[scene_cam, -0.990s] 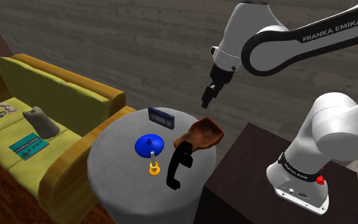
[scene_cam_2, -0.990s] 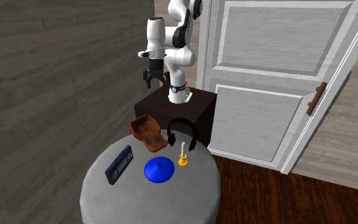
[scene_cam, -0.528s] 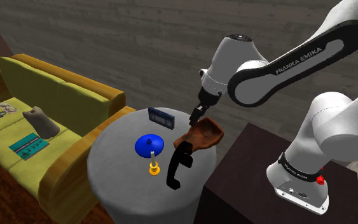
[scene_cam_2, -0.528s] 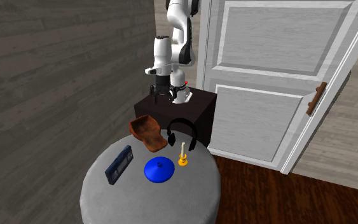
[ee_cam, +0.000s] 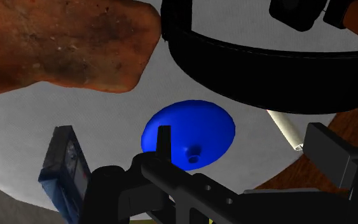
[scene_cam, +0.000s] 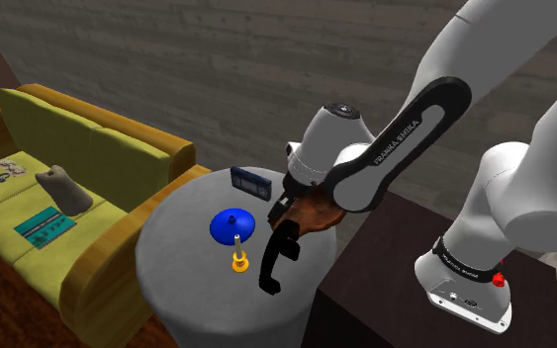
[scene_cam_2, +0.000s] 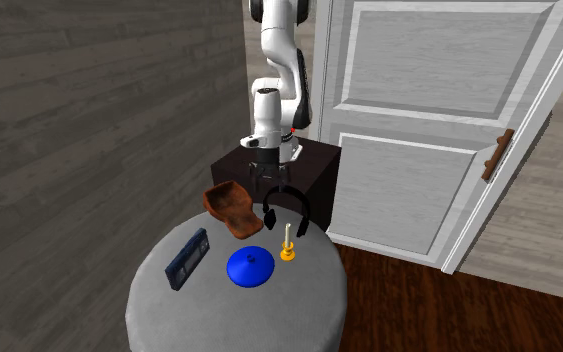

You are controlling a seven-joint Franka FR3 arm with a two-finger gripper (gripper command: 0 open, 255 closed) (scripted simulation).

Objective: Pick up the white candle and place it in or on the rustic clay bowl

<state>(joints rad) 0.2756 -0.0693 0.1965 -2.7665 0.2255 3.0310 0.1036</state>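
The gripper (scene_cam: 282, 206), fingers spread and empty, hangs above the bowl (scene_cam: 321, 210) and headphones (scene_cam: 276, 259), with the upright candle (scene_cam: 236, 247) on the table (scene_cam: 177, 267) beside the headphones, lower and toward the shoulder view's left.

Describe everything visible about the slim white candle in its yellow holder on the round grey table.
The slim off-white candle is a plain short stick standing upright in a small yellow-orange holder with a round base. It sits on the round grey table, between the blue round lid and the black headphones, touching neither. Only its holder touches it; the black gripper hangs apart, near the headphones.
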